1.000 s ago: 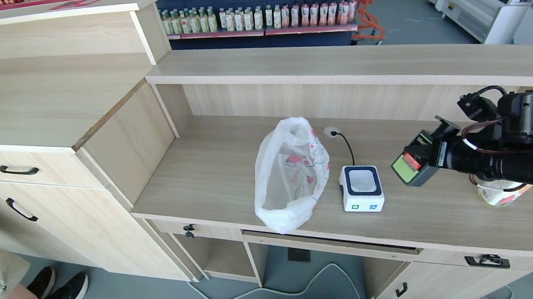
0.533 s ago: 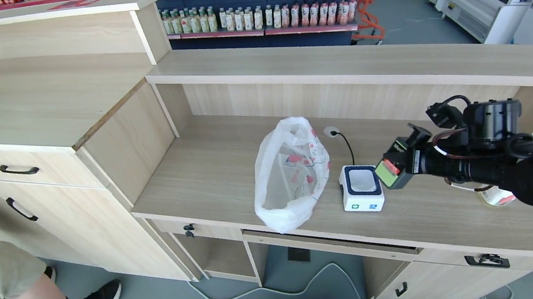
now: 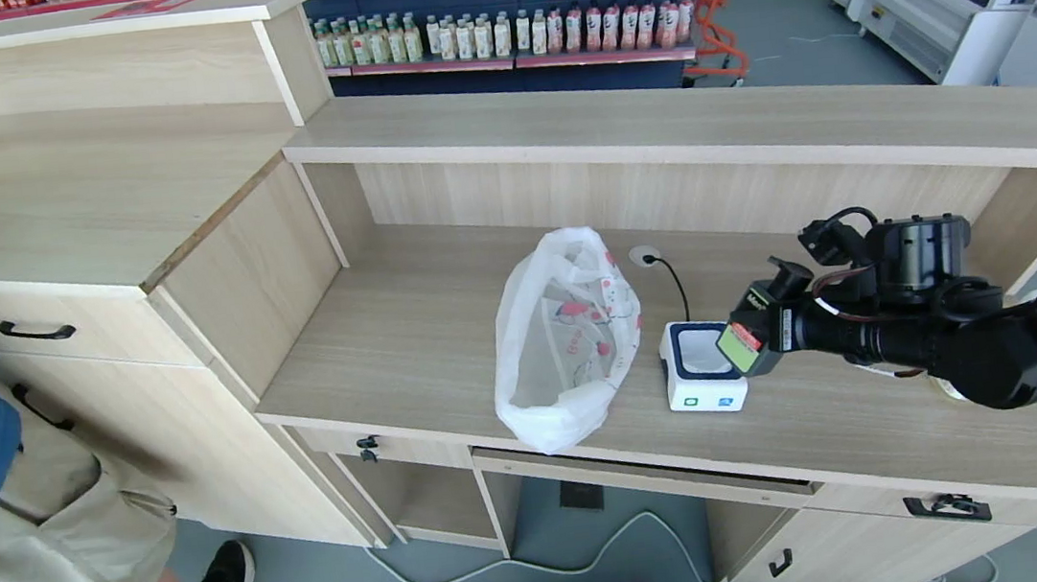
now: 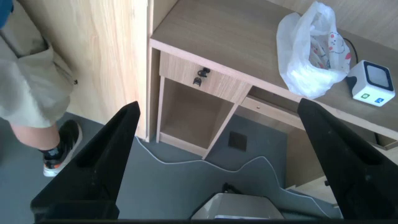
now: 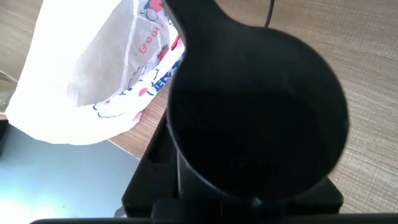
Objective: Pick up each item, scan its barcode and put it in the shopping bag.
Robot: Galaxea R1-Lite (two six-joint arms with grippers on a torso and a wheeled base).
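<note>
Head view: right gripper (image 3: 748, 344) clamps small green-faced item (image 3: 739, 352) at 3 o'clock of scanner (image 3: 693, 379) (seemingly rigid, light); hold its sides.

Scanner (image 3: 703, 366) right below R gripper (image 3: 759, 335) w/ its item (image 3: 739, 350). Bag (image 3: 567, 339) left of scanner, not blocking; counter (image 3: 408, 341) beyond bag open.

shopping bag (image 5: 93, 68): white plastic, red and blue print, crumpled on the counter
counter (image 5: 367, 74): pale wood grain, under and beside the shopping bag
dark round item (image 5: 255, 112): close to the lens, overlapping the shopping bag's printed edge
cable (image 5: 268, 14): thin, black, near the shopping bag
floor (image 5: 56, 180): grey, past the counter edge by the shopping bag
</note>
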